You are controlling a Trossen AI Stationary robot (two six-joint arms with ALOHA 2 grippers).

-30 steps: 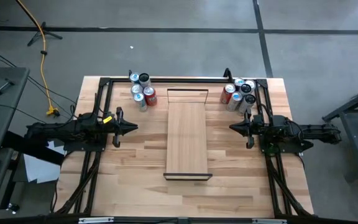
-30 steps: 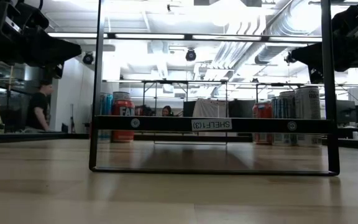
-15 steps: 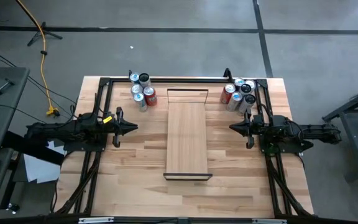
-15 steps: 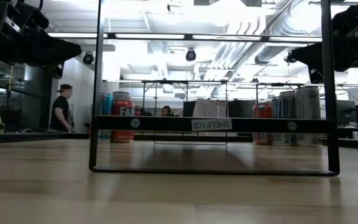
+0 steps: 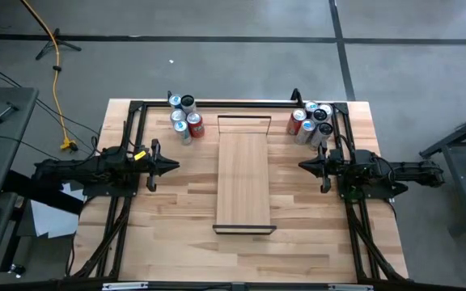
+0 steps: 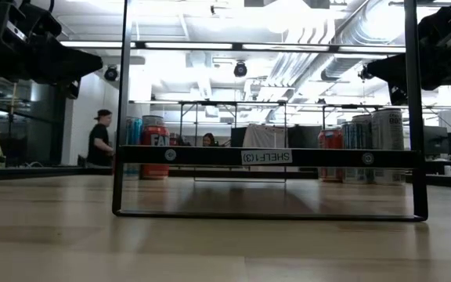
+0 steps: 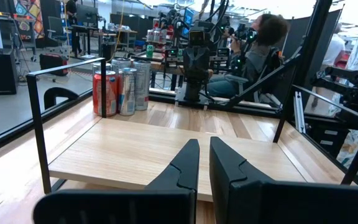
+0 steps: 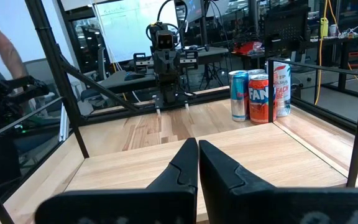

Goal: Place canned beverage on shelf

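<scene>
We see the shelf [image 5: 243,181], a long narrow plank of pale smooth wood with thin dark metal frames at its short ends, lying down the middle of the table [image 5: 176,242], whose top is a patchwork of wooden strips. Two clusters of cans stand at the far edge: one group [image 5: 184,117] to the left of the shelf's far end, another group [image 5: 311,121] to its right (shiny cylinders, some red, some silver and blue). The left gripper [image 5: 174,166] hangs level with the shelf's middle on its left side, fingers clenched together on nothing, well apart from the plank and from the cans. The right gripper [image 5: 302,165] faces it from the other side, likewise clenched and empty, with the shelf lying between the two. In the low view the shelf's dark frame [image 6: 269,157] carries a small white label, and the cans behind it are partly hidden by the bar. A person [image 6: 99,141] stands far back in the room, too small to make out further.
</scene>
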